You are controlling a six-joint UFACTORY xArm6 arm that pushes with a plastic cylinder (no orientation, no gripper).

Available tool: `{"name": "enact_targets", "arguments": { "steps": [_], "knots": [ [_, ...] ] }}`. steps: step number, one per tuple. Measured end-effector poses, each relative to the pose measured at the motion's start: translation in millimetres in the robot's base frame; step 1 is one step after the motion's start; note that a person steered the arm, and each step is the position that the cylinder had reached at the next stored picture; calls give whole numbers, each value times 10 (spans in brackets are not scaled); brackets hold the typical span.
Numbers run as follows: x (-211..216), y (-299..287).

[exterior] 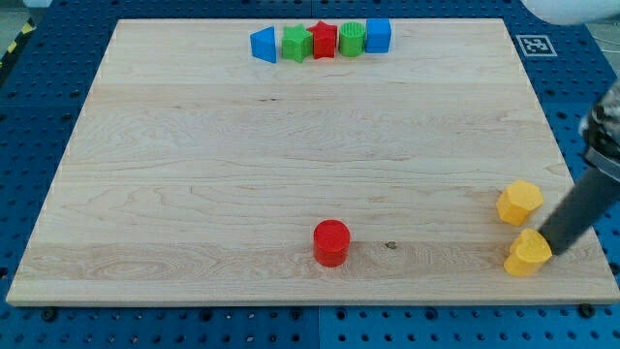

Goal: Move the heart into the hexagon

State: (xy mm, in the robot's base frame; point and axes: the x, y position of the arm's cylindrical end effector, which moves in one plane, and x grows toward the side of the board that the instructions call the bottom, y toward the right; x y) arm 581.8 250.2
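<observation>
Dark rod slanting in from the view's right, my tip [548, 242] down — low on the board

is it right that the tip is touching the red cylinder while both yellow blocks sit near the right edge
Not quite. In the camera view my tip is at the yellow heart, just below the yellow hexagon, far from the red cylinder. Both yellow blocks do sit near the view's right edge.

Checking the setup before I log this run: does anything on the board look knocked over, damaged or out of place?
Nothing stands out. The yellow heart block and yellow hexagon block sit upright and apart near the wooden board's right edge, my tip against the heart.
</observation>
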Motion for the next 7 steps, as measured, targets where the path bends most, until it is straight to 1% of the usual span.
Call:
{"name": "enact_targets", "arguments": {
  "steps": [1,2,4,7],
  "knots": [
    [59,101],
    [355,98],
    [312,-292],
    [193,-308]
  ]
}}
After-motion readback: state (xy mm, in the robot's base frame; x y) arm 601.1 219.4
